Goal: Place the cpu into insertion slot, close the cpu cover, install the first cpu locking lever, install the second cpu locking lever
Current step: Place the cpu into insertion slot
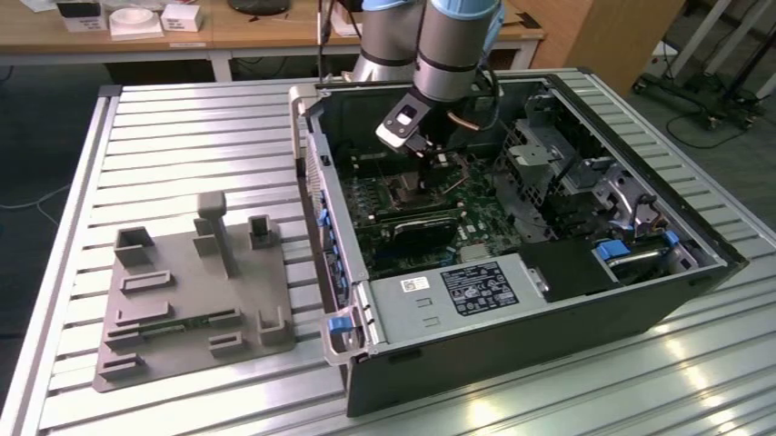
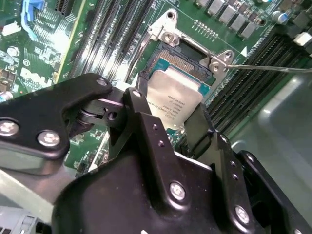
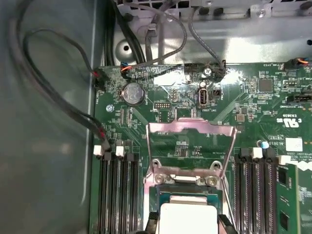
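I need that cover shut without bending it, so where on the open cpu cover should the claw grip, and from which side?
Probably the free cross-bar of the cpu cover, the edge farthest from its hinge. The thin frame is swung open and has a cut-out middle, so come from above and pinch that bar across its thickness.

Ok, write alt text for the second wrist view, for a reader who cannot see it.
The black gripper clasps the silvery cpu between its two fingers, over the open insertion slot, whose dark pin field shows beyond the chip. Around it lies a green motherboard with long black memory slots on both sides.
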### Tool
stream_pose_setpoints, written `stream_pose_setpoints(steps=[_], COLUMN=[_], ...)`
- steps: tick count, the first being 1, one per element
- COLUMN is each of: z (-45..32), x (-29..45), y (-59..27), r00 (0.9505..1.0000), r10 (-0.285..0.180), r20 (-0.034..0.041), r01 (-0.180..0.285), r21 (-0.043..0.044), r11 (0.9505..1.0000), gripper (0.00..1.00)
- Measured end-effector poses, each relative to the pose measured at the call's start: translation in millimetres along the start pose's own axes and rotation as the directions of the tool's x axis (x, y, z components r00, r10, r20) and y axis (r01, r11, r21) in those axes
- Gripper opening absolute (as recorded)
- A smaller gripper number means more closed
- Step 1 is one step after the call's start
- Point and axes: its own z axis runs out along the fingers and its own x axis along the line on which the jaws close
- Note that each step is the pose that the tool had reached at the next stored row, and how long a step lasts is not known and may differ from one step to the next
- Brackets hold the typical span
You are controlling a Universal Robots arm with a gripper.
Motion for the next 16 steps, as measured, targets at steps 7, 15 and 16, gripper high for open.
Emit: stream_pose_setpoints(steps=[7, 15, 16], z=[6.4, 8.1, 8.2], x=[-0.1, 0.0, -0.1], y=[-0.1, 0.0, 0.0], r00=[1.0000, 1.0000, 1.0000], r10=[-0.002, -0.006, -0.006], r20=[-0.0005, -0.0009, -0.0009], r01=[0.002, 0.006, 0.006], r21=[0.0054, 0.0056, 0.0056], r11=[1.0000, 1.0000, 1.0000], gripper=[0.54, 0.54, 0.54])
